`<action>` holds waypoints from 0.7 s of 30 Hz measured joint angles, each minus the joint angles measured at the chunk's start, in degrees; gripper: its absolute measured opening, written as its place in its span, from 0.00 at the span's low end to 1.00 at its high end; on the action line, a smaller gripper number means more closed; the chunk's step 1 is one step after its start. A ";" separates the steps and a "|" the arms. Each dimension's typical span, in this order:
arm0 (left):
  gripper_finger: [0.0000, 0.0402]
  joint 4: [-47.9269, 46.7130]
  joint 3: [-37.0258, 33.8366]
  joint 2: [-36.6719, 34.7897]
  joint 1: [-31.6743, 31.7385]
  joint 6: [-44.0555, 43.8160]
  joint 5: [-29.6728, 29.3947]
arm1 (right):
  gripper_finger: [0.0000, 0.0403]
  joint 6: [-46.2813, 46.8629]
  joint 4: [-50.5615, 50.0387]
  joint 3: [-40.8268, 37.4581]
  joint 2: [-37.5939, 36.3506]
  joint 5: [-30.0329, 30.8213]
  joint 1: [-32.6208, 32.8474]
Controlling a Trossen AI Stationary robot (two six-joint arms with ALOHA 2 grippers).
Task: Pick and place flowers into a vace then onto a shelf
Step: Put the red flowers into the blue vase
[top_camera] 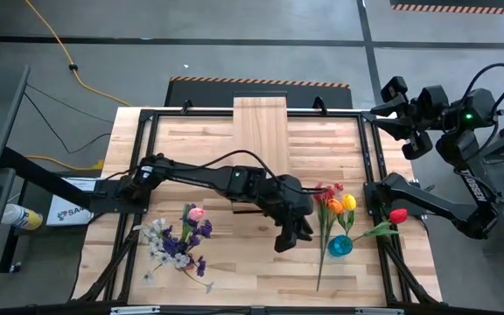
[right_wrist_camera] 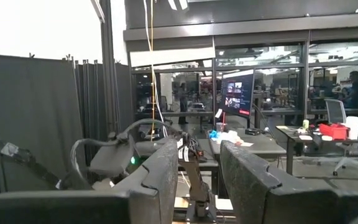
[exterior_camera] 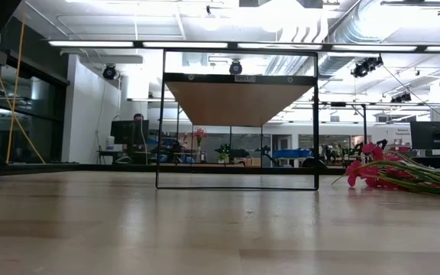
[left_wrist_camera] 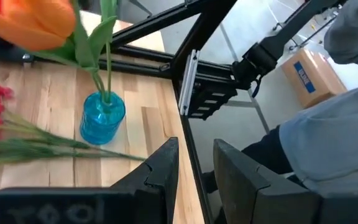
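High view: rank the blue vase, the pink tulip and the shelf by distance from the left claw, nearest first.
From the left claw:
1. Blue vase, just to its right.
2. Shelf, at the table's far edge.
3. Pink tulip, to its left among the sprays.

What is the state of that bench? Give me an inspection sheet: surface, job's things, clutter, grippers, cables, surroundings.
Surface: slatted wooden tabletop inside a black frame.
Job's things: blue vase stands upright near the right side and holds an orange tulip. A red tulip is to its right. Purple and white sprays lie in a loose pile on the left. No flowers on the shelf.
Clutter: nothing seen on the table.
Grippers: left gripper is over mid-table beside the vase, jaws apart, empty. Right gripper is raised off the table's right, jaws apart, empty.
Cables: yellow cable on the floor.
Surroundings: a person's grey sleeve is close to the table edge.
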 joint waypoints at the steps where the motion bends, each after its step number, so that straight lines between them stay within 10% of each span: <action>1: 0.33 0.11 0.01 0.25 0.10 0.27 0.10 | 0.28 0.51 -0.01 0.00 0.00 0.00 -0.01; 21: 0.33 5.89 -0.06 8.65 -0.14 -0.93 9.82 | 0.28 3.52 -0.01 0.00 -0.07 -0.43 0.00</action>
